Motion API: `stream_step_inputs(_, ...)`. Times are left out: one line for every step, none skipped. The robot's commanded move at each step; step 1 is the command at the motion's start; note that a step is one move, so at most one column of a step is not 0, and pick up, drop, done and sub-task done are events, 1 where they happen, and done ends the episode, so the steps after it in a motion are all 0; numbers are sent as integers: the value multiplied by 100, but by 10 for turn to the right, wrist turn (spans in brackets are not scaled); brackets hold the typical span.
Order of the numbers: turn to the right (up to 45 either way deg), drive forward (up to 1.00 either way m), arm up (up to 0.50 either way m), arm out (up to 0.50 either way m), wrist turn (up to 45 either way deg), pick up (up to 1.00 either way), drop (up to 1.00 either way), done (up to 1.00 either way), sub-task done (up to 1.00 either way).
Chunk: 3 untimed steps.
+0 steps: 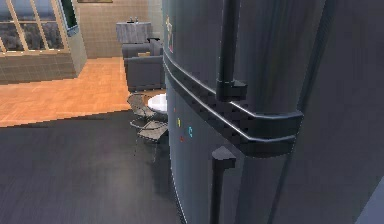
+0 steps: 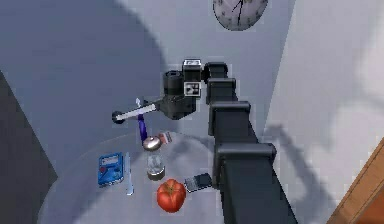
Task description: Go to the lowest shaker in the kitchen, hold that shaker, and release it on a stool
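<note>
The claw [image 2: 121,116] shows against the blue-grey wall; I cannot tell whether it is grasping anything. Just beneath its fingers sits a small shaker-like thing [image 2: 154,142], grey with a pinkish tinge, up-picture of a tomato [image 2: 170,194].

No legible text anywhere; wall clock [image 2: 240,12] face marks too small to read.

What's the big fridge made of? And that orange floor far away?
The fridge looks like dark grey metal with a smooth, slightly shiny finish: pale streaks of light run down its doors. The orange floor looks like wood, going by its warm colour and what seem to be faint plank lines. It could also be a wood-look covering.
</note>
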Motion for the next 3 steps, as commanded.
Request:
stream_step_inputs(0,0,-30,0,0,0,0,0,0)
stream_step_inputs(0,0,0,0,0,100,0,0,0)
stream_step_inputs(0,0,10,0,0,0,0,0,0)
